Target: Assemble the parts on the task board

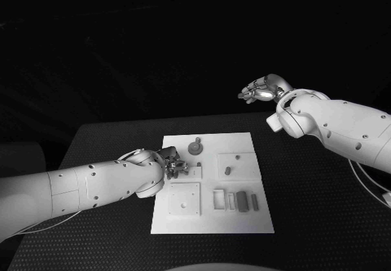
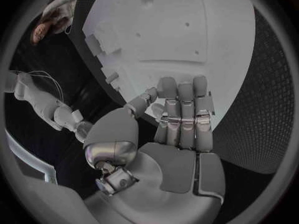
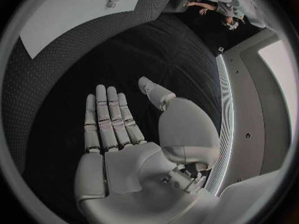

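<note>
Black table (image 1: 309, 226) | task board (image 1: 213, 223), no readable writing | left hand (image 1: 173, 164) fingers curled, nearly closed | right hand (image 1: 262, 89) open, empty

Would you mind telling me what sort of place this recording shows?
Probably a robotics lab test bench: a textured black table carries a flat white task board with recessed slots and small grey parts, worked by two white arms.
</note>
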